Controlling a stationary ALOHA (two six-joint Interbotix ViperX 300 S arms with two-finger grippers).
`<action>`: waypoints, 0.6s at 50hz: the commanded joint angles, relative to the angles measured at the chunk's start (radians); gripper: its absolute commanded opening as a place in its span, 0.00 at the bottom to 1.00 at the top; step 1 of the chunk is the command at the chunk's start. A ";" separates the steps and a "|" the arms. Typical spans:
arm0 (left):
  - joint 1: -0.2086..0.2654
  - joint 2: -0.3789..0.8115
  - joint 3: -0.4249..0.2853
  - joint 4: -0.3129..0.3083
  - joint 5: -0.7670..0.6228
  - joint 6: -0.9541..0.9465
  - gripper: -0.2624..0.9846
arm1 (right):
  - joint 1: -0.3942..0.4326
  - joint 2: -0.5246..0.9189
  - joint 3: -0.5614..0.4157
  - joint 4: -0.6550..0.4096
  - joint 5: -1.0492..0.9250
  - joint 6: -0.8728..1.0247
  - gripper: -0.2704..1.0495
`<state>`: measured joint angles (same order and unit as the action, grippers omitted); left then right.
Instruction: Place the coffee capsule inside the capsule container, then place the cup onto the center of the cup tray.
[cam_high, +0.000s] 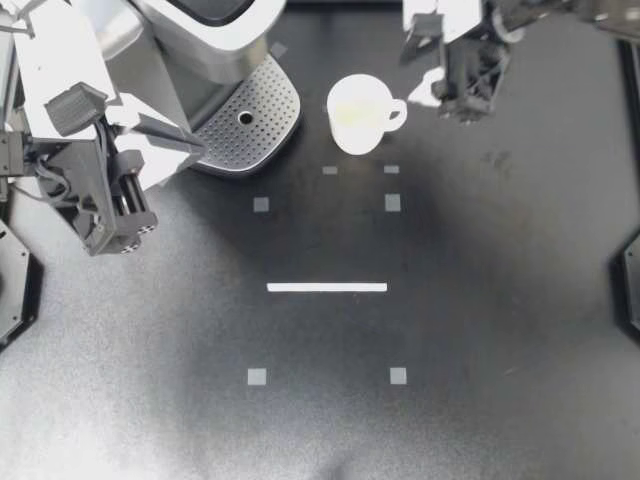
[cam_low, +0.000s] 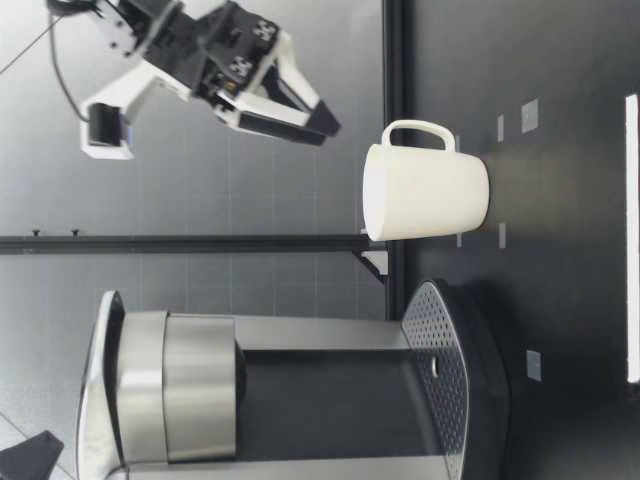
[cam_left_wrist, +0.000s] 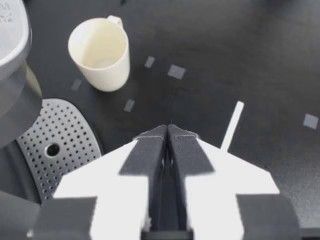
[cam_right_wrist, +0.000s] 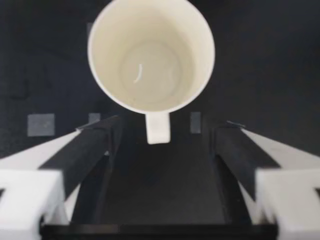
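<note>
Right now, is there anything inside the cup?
Nothing shows inside the cup: the right wrist view looks straight down into it, and its pale bottom is bare. The patch of table under its base is covered, so that cannot be checked.

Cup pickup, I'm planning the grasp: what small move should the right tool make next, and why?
Probably lower the right tool toward the handle. Its fingers stand open with the handle lined up between them in the right wrist view, but the low view shows the tool higher than the cup, which stands on the table beside the cup tray.
</note>
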<state>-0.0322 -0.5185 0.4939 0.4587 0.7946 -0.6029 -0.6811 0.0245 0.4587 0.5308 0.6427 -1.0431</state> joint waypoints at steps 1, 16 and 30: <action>-0.002 -0.012 -0.012 0.005 -0.006 0.002 0.32 | -0.008 -0.011 -0.009 0.003 -0.020 -0.002 0.72; -0.002 -0.015 0.002 0.008 -0.008 0.000 0.32 | -0.008 0.006 0.018 0.009 -0.032 -0.006 0.72; -0.002 -0.017 0.009 0.015 -0.021 0.000 0.32 | -0.006 0.034 0.035 0.038 -0.054 -0.009 0.72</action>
<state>-0.0322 -0.5231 0.5154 0.4663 0.7839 -0.6013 -0.6826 0.0675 0.5077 0.5584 0.5952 -1.0508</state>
